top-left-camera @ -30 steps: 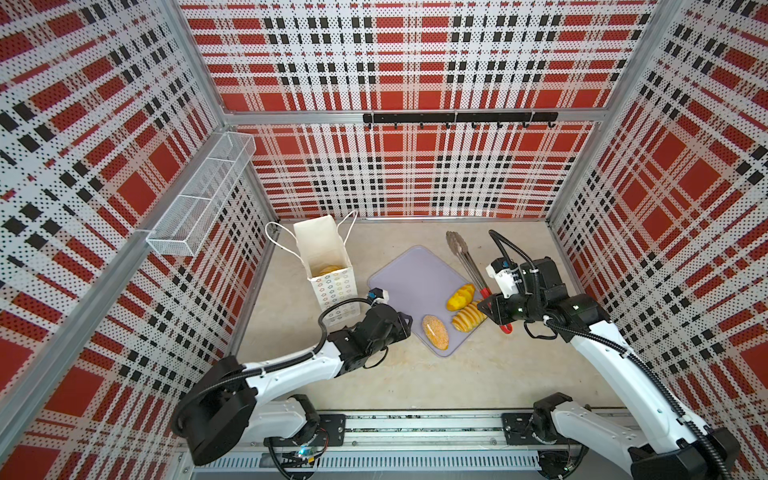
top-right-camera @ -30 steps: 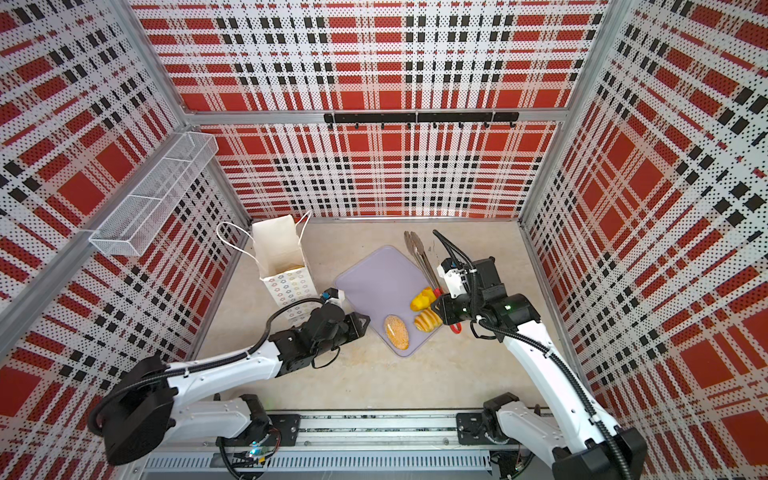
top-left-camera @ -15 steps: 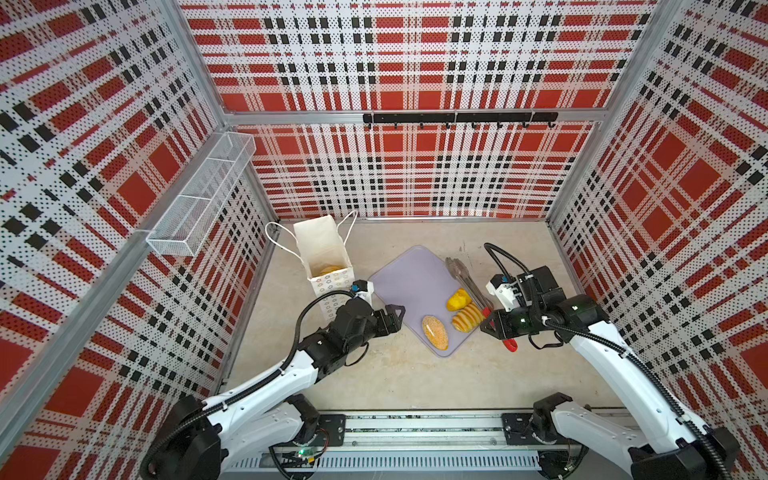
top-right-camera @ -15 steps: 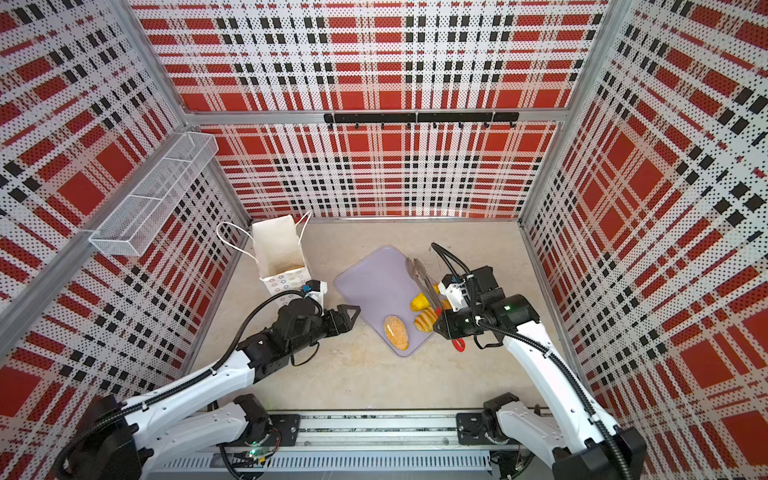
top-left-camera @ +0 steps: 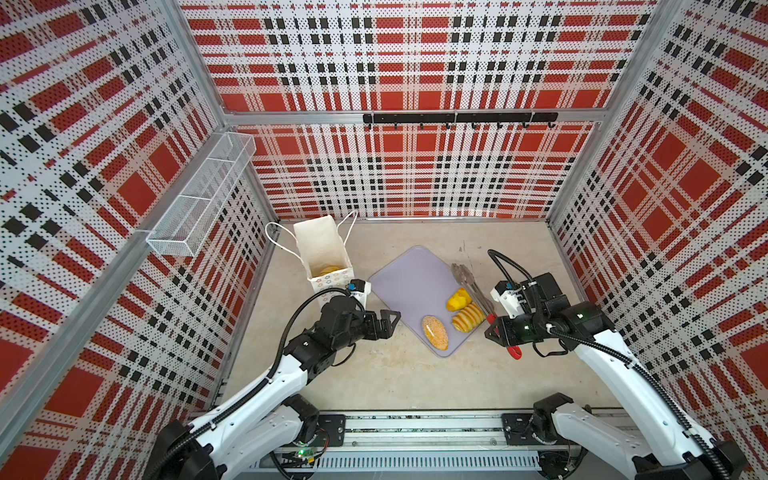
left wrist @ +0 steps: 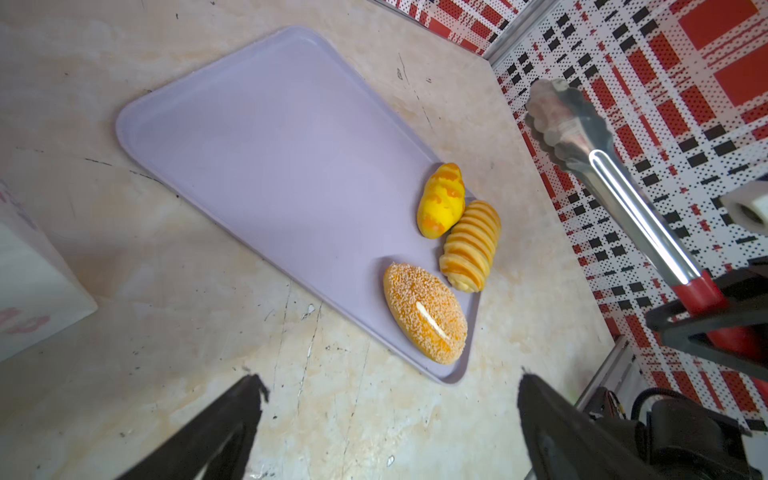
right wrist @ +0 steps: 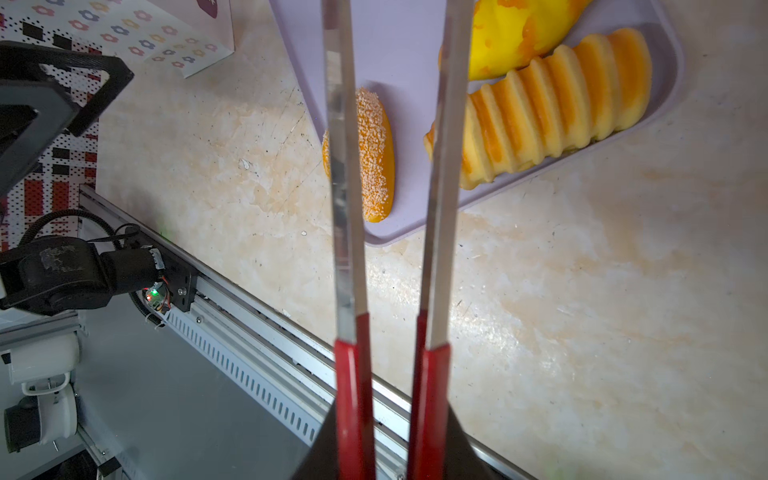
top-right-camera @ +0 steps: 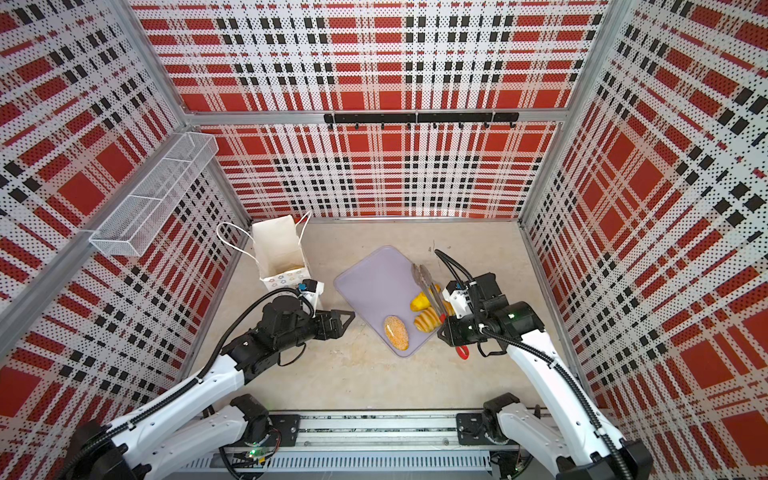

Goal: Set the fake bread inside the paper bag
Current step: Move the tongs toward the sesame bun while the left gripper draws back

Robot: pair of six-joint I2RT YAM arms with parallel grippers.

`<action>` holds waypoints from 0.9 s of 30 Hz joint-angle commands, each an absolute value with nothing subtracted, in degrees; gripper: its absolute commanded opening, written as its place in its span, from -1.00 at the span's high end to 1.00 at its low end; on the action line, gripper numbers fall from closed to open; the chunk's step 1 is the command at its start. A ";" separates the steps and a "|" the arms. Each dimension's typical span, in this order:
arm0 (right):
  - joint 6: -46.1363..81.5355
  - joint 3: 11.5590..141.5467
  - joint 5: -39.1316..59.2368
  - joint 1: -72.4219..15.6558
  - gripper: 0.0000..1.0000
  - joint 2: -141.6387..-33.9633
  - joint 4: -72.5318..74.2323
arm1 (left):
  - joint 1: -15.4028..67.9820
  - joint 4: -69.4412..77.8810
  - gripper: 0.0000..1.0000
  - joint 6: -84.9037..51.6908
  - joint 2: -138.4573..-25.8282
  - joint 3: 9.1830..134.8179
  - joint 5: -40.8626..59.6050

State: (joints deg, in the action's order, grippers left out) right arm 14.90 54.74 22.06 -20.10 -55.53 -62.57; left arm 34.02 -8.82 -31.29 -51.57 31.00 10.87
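The left pincer [top-left-camera: 388, 324] is wide open and holds nothing, over the desk [top-left-camera: 374, 374]. The right pincer [top-left-camera: 496, 330] is clenched on the red handles of the tongs [top-left-camera: 471, 286]. Between the two pincers lies a purple tray [top-left-camera: 411, 274] with three breads. The seeded bread [top-left-camera: 434, 332] is nearest the left pincer. The ridged bread [top-left-camera: 468, 317] is right by the right pincer, and the yellow bun [top-left-camera: 458, 300] is just past it, beside the tongs. Farther back, behind the left pincer, stands the paper bag [top-left-camera: 320, 245] with more bread [top-left-camera: 330, 270] inside.

The rectangular lavender plastic tray [left wrist: 270, 137] carries a seeded orange-brown oval bun [left wrist: 424, 313], a gold-striped ridged loaf [left wrist: 471, 245] and a yellow bun [left wrist: 441, 201] (blotched orange); the walls [top-left-camera: 415, 62] are red-black-white plaid.
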 commanded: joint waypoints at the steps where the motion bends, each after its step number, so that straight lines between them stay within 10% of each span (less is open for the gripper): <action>1: 15.44 54.51 23.19 -20.39 0.53 -54.33 -60.56 | 33.58 -9.25 -0.96 -28.54 -50.22 31.41 12.94; 27: 10.28 60.46 28.46 -21.33 0.44 -58.18 -77.18 | 32.19 -3.09 -0.96 -27.38 -51.34 29.82 24.35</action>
